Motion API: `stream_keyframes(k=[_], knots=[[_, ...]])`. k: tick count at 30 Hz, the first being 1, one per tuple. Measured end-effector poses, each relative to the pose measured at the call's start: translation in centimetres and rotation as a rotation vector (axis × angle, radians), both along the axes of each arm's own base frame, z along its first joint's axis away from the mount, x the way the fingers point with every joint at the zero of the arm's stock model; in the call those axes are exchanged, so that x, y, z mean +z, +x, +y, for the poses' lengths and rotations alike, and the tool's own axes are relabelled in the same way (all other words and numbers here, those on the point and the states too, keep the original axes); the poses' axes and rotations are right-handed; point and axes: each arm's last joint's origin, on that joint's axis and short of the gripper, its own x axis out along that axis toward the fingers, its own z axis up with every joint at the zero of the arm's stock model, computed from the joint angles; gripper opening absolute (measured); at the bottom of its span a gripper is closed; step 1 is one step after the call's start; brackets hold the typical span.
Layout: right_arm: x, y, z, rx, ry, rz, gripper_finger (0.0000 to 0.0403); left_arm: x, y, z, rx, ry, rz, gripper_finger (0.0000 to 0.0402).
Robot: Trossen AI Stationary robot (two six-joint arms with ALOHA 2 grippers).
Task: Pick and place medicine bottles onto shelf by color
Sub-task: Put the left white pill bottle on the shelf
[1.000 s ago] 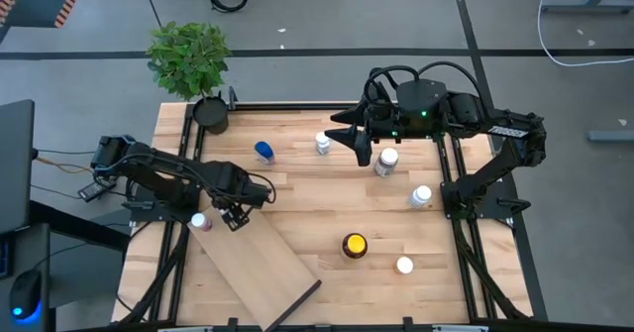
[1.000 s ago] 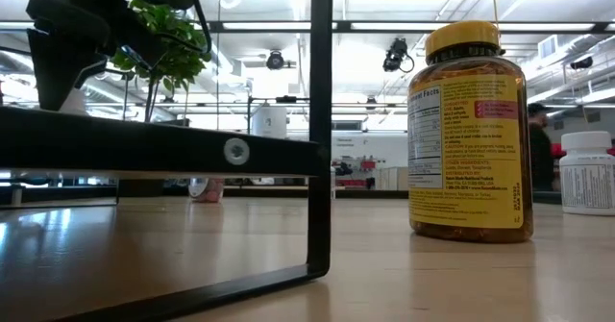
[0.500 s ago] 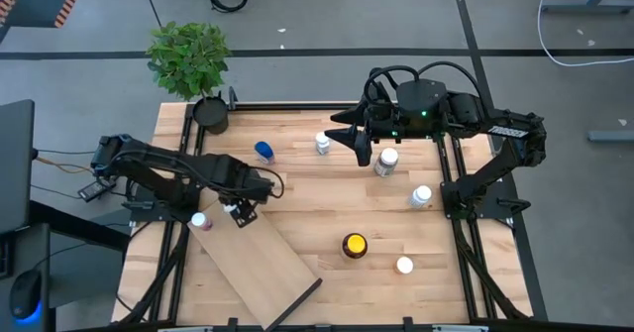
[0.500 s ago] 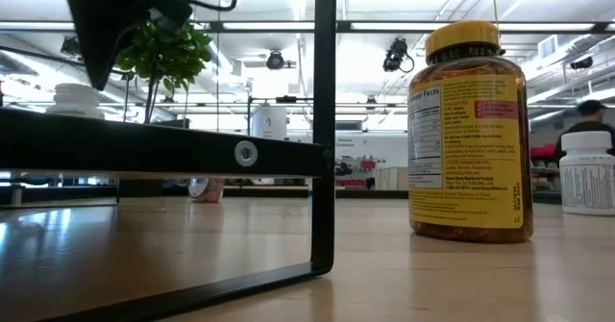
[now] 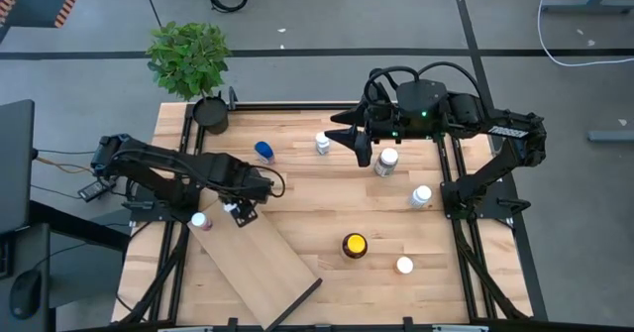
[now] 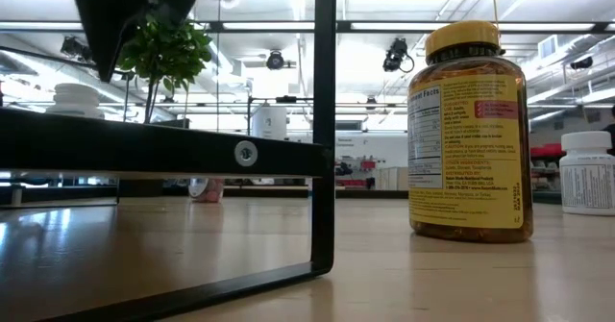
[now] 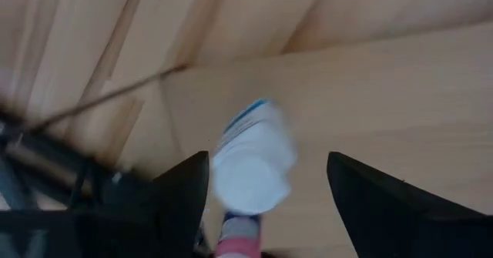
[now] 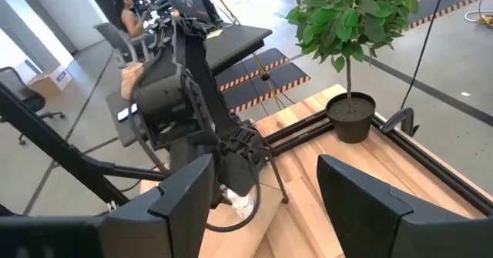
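At the far left, a white-capped bottle with a pinkish body stands on the far-left end of the shelf, the pale board lying slantwise across the surface. My left end effector hovers just beside it, over the shelf's upper edge, its fingers spread wide with nothing between them. From the wrist camera, another, white bottle sits below the gap, free of both fingers. I judge this second bottle placed and this step at its release end; next I must lift clear without brushing the cap, then pick another bottle of matching color.

My left arm reaches in from the left edge, folded low, its wrist pointing down at the shelf.

Further right, the blue-capped bottle lies near the plant pot, and a white-capped bottle stands beside it toward the middle. My right end effector waits above the back of the surface, fingers wide apart and empty, with another white bottle just beside it. Right again are one more white bottle, the yellow-capped amber bottle and a small white one, all off the shelf.
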Motion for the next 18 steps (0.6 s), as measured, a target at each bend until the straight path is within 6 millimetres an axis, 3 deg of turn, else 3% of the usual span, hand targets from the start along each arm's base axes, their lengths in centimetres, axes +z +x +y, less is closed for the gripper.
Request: stream_keyframes(k=[8, 14, 18], knots=[[0.0, 0.0, 0.0, 0.0, 0.0, 0.0, 0.0239, 2.7, 2.0, -2.7, -0.27, -0.038, -0.285, 0.0232], [0.0, 0.0, 0.0, -0.004, 0.016, -0.002, 0.0239, 2.3, 1.7, -2.8, -0.332, -0.052, -0.224, 0.0184], [0.0, 0.0, 0.0, -0.005, 0.017, -0.002, 0.0239, 1.5, 1.6, -3.5, -0.554, -0.06, -0.215, 0.014]])
